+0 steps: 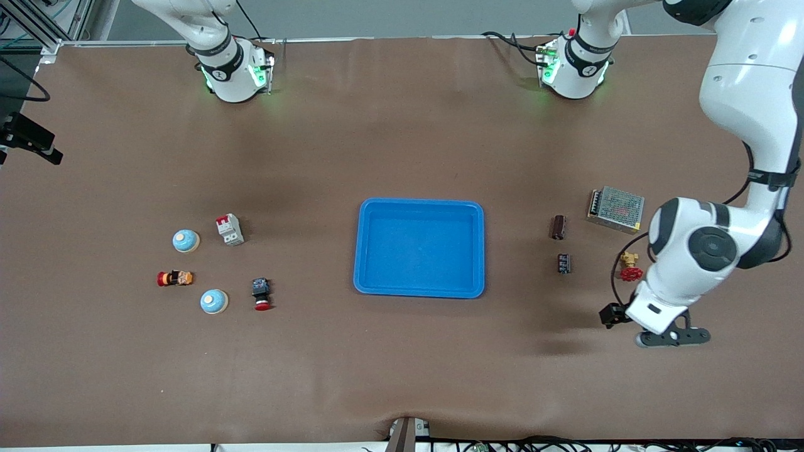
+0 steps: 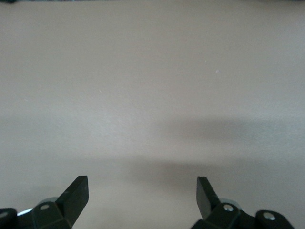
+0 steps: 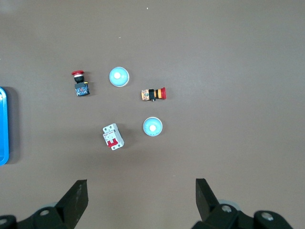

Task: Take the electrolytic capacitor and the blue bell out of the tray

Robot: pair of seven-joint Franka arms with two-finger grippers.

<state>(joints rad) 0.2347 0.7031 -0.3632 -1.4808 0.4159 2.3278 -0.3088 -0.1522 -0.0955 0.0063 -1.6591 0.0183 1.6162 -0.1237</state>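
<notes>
From the front, the tray (image 1: 419, 247) lies empty mid-table, so both capacitors (image 1: 558, 227) and both blue bells (image 1: 186, 240) already sit outside it; the job looks done. The left gripper (image 1: 672, 337) hangs over bare table (image 1: 402, 376). Its wrist view shows fingers (image 2: 76, 195) wide apart, holding nothing. The right gripper (image 3: 141, 200), unseen from the front, is equally spread and empty above the bells.

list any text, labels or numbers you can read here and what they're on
None can be read.
Circuit breaker: red and white face, any print too small to read.
Two capacitors: sleeve markings blurred.
Power supply: a label strip along one edge, unreadable.
Arm bases: a small round logo mark on each, no legible letters.
Blue tray: bears no print.
</notes>
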